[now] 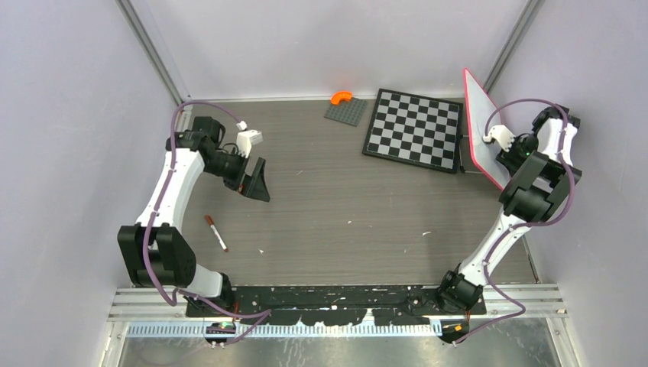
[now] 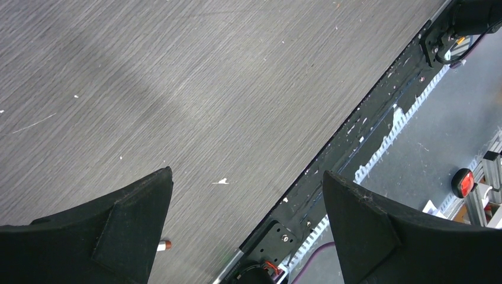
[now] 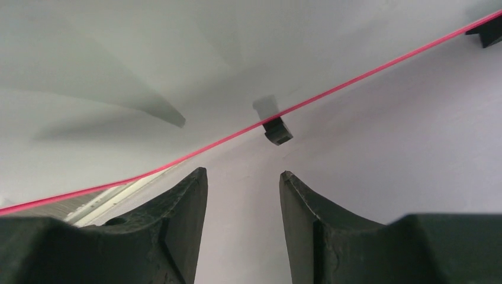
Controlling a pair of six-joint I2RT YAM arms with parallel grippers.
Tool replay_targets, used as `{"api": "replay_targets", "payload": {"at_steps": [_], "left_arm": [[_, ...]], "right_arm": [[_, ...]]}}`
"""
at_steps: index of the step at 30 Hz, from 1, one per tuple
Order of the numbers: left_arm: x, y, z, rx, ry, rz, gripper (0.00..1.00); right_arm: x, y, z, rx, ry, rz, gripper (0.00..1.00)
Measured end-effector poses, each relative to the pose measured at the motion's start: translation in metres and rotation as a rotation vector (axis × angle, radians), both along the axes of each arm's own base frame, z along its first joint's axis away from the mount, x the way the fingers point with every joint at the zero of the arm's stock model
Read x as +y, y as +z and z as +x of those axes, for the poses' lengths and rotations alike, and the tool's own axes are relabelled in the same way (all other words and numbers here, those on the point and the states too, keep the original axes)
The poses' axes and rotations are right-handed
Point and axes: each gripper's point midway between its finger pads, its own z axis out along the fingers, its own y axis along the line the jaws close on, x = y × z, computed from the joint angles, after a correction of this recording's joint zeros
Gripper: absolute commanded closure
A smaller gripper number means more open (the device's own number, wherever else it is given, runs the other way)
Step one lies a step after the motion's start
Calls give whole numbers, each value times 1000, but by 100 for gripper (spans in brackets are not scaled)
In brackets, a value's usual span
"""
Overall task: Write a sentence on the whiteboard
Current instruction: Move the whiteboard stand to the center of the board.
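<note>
The whiteboard (image 1: 480,126) stands tilted on edge against the right wall, its pink-red frame facing the table. In the right wrist view its white face (image 3: 148,59) fills the upper left, with the pink edge and a black clip foot (image 3: 277,130) just ahead of my fingers. My right gripper (image 3: 243,173) (image 1: 495,144) is open beside the board's edge, with nothing between its fingers. The sentence is not in view. A marker (image 1: 216,232) (image 2: 164,244) lies on the table at the left. My left gripper (image 1: 256,182) (image 2: 247,173) hangs wide open above the table, away from the marker.
A black-and-white chessboard (image 1: 415,128) lies at the back right, close to the whiteboard. A grey baseplate (image 1: 345,112) with an orange piece (image 1: 341,97) sits at the back. Walls close in on both sides. A black rail (image 2: 355,136) runs along the near edge.
</note>
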Motion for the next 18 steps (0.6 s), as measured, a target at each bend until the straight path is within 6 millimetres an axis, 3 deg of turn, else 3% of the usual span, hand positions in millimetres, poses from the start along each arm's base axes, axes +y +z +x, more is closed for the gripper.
{"api": "replay_targets", "payload": {"at_steps": [10,18], "left_arm": [[-3,4,1,-3,1,22,0],[-7,7,2,-7,0,36,0]], "right_arm": [[-14,-4,17,-28,76,-49,49],[-17,-10,20,-22,136,-54,54]]}}
